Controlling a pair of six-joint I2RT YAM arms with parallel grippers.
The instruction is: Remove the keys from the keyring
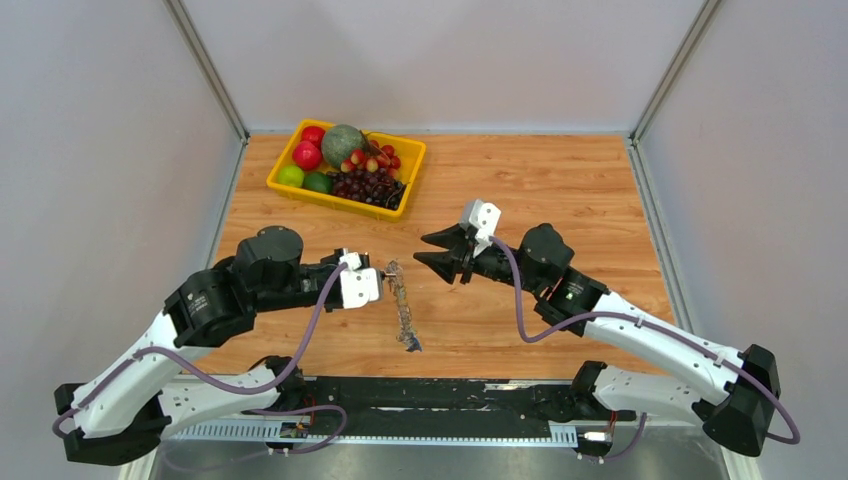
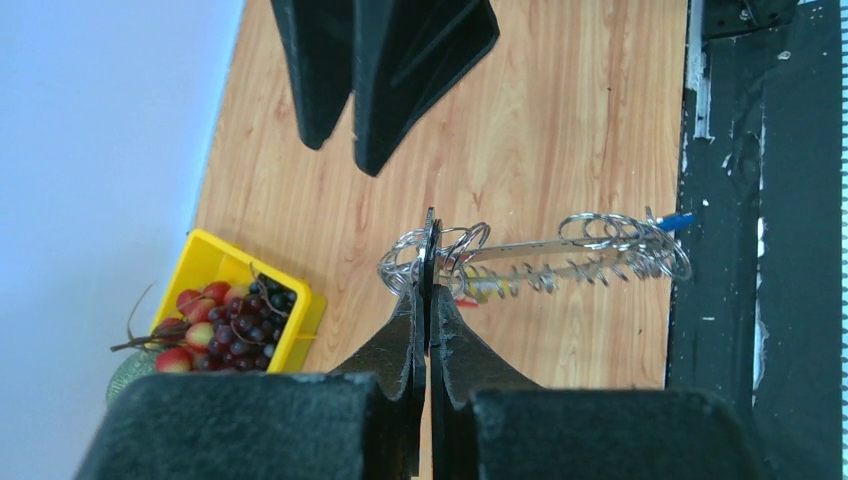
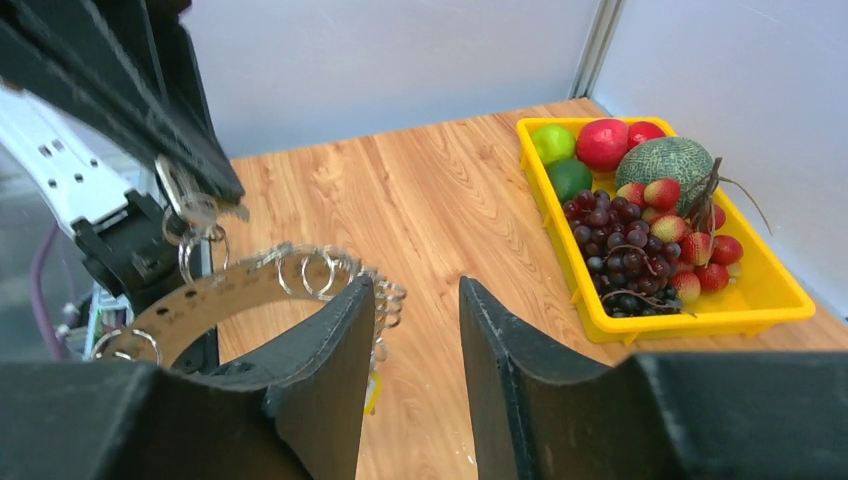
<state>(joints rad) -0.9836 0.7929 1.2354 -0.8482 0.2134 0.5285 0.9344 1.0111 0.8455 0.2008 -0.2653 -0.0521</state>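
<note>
Wooden table [image 1: 560, 180] | left gripper [image 2: 430, 250] clamps keyring [image 2: 545, 247] | right gripper [image 3: 415, 290] parted, empty

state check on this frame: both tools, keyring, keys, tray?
left tool: shut on the keyring's rim
right tool: open, empty, apart from the keyring
keyring: gripped at one edge by the left tool
keys: on the keyring, few visible
fruit tray: full of fruit, neither tool near it

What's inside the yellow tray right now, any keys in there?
Only fruit shows in the yellow tray: green fruits, red fruits, a melon, dark grapes, small red berries. The tray floor beneath the pile is covered, so anything lying under it cannot be seen.
</note>
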